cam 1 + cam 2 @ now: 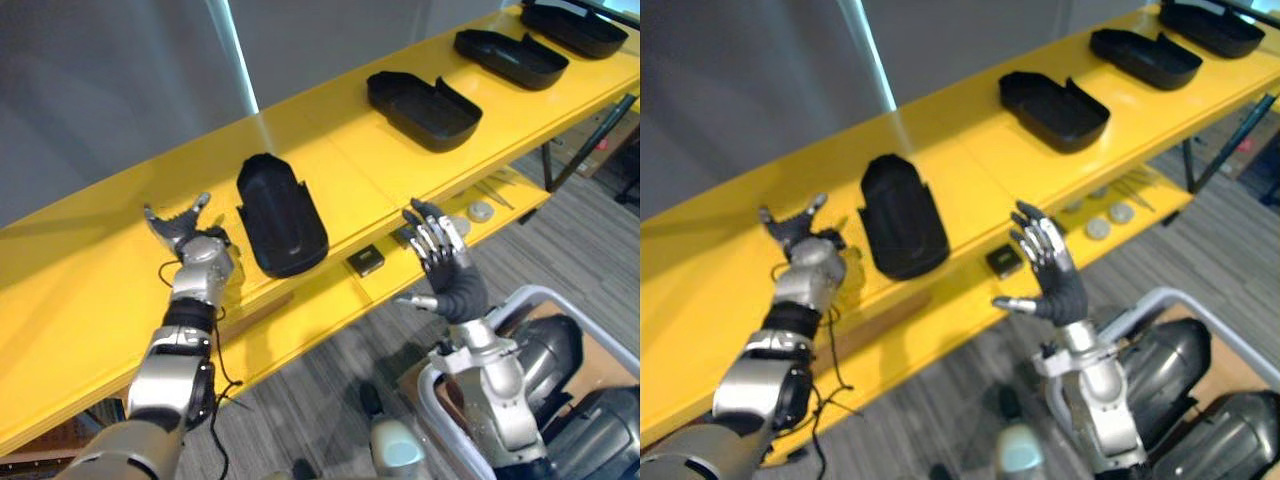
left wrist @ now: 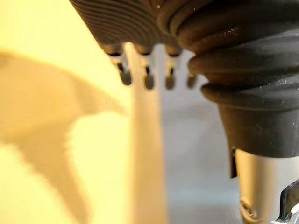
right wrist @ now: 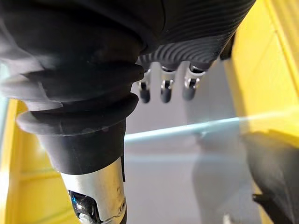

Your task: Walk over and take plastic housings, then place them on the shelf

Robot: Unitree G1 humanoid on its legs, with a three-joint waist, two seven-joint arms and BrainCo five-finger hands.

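nearest plastic housing [image 1: 282, 215] lies flat on the top board of the yellow shelf [image 1: 90, 270], long axis running front to back, near the front edge

left hand [image 1: 183, 230] is over the shelf top just left of that housing, a clear gap between them, no contact. fingers spread and roughly straight, thumb out to the side, holding nothing. left wrist view shows its fingers [image 2: 148, 79] extended in a row above bare yellow board

right hand [image 1: 450, 278] is to the right of the housing and further out toward the robot, off the shelf's front edge, above the lower ledge [image 1: 330, 285]. palm faces the shelf, fingers straight and slightly fanned, thumb apart, nothing in it. near the housing, not touching

so the housing sits between the two hands, closer to the left one, gripped by neither

three more housings [image 1: 423, 108] lie in a row further right along the same board, well apart from both hands

lower ledge carries a small black box [image 1: 366, 262] just left of the right hand's fingers, and round discs [image 1: 481, 211] beyond it
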